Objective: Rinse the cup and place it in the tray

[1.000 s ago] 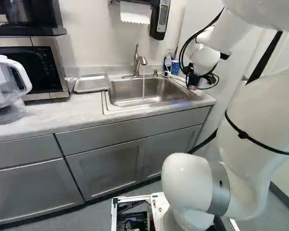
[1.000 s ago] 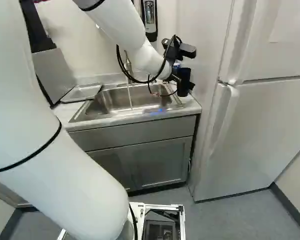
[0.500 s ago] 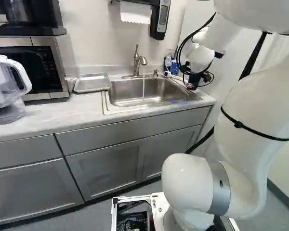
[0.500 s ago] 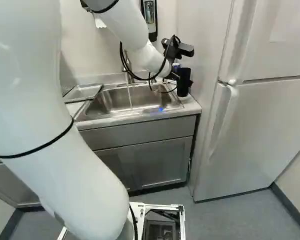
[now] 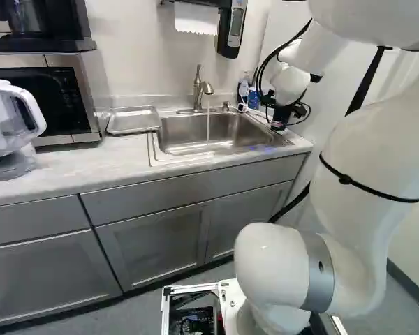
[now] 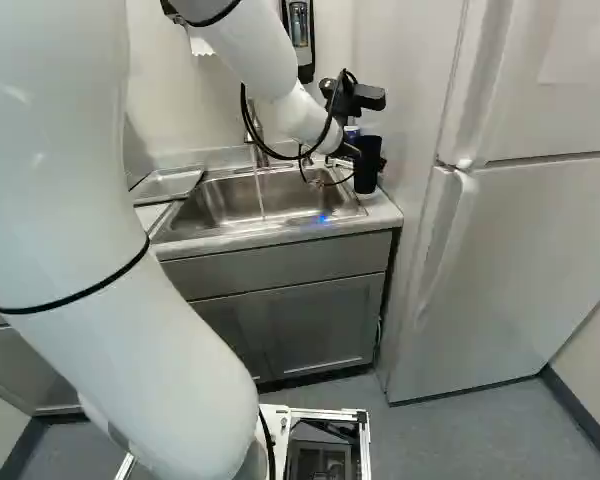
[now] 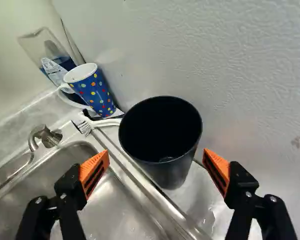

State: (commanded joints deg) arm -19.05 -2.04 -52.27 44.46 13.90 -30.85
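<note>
In the right base view my gripper (image 6: 349, 152) is at the right end of the sink, just beside the black cup (image 6: 368, 166). The wrist view shows the gripper (image 7: 156, 157) open, its orange pads apart on either side of the near part of the black cup (image 7: 165, 172). Neither pad visibly touches it. The cup stands upright, mouth up and hollow, on the counter strip beside the sink. Water runs from the faucet (image 5: 198, 89) into the sink (image 5: 166, 144). The metal tray (image 5: 133, 121) lies left of the sink.
Beyond the cup are a white brush (image 7: 106, 123), a dotted blue mug (image 7: 96, 95) and a clear bottle (image 7: 46, 46). A pale wall-like surface (image 7: 230, 75) rises close on the cup's other side. A microwave (image 5: 38, 94) and pitcher (image 5: 7, 115) stand left of the tray.
My upper arm has swung left in the left base view, and the gripper has shifted slightly toward the cup. The base and cup have stayed put; most of this movement was in the earlier half second.
</note>
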